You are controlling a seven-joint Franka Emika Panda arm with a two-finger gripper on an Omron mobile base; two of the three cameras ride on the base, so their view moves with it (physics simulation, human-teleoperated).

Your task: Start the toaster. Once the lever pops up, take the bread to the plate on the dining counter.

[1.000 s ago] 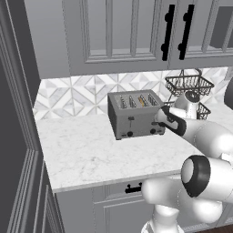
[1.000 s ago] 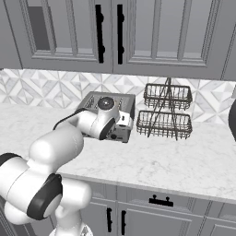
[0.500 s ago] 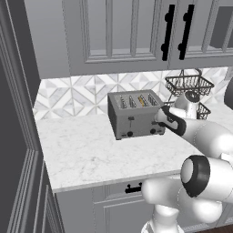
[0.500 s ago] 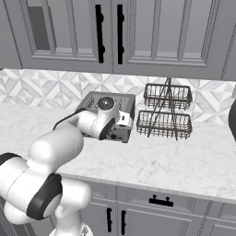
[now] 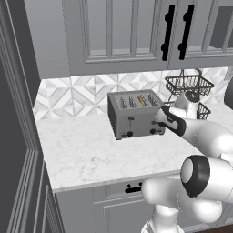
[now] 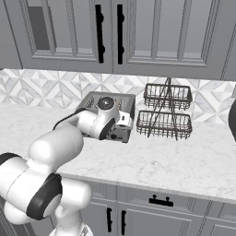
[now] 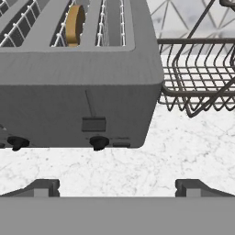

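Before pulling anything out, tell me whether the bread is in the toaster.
In. The bread stands in a slot of the toaster, top edge showing.

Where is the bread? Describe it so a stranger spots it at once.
On the marble counter, below the cabinets, stands a grey toaster beside a wire basket rack. The bread is the thin golden slice standing in one of the toaster's slots, the only tan thing there.

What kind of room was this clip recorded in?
A kitchen, though a rendered one: a toaster with bread in a slot sits on a marble worktop, against a tiled backsplash and under grey wall cabinets.
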